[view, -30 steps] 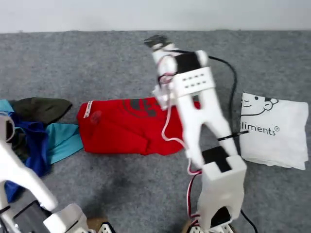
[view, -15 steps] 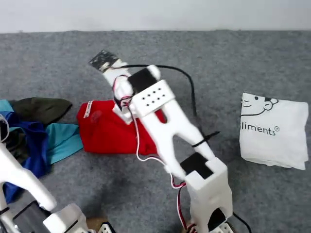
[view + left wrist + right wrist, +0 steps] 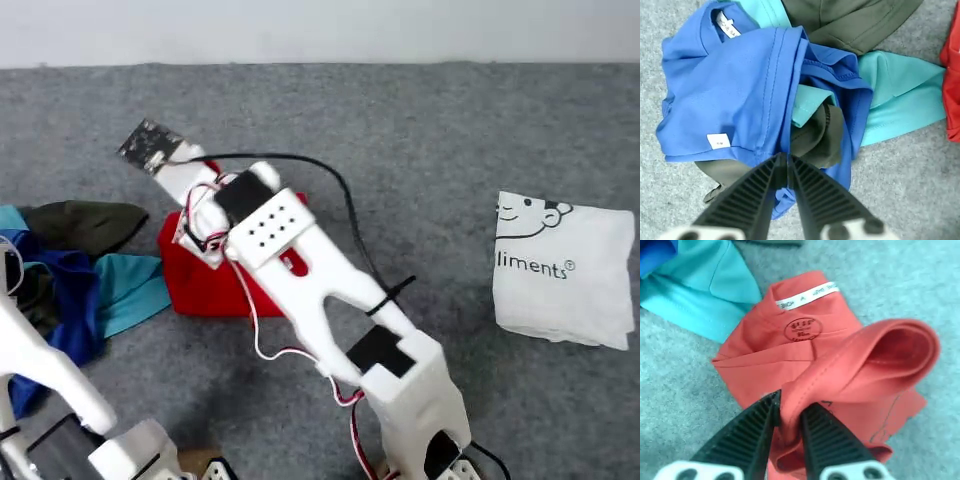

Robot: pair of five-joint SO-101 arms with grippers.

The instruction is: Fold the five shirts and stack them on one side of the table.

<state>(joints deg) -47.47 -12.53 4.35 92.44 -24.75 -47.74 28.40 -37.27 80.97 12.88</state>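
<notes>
My right gripper (image 3: 790, 410) is shut on a raised fold of the red shirt (image 3: 805, 355), whose neck label faces up. In the high view that arm stretches over the red shirt (image 3: 205, 285) at centre left, with its gripper (image 3: 195, 235) near the shirt's left end. A loose pile lies at the left edge: a blue shirt (image 3: 730, 85), a teal shirt (image 3: 900, 100) and an olive shirt (image 3: 850, 20). My left gripper (image 3: 788, 162) hangs shut just above the blue shirt. A folded white shirt (image 3: 565, 270) lies at the right.
The grey carpet-like table top (image 3: 420, 130) is bare behind and between the red and white shirts. The left arm's white links (image 3: 45, 370) stand at the front left, the right arm's base (image 3: 420, 420) at the front centre.
My right arm has swung left across the red shirt with the fold in its grip, so the shirt's right part is drawn over toward its left. The pile and white shirt stay put.
</notes>
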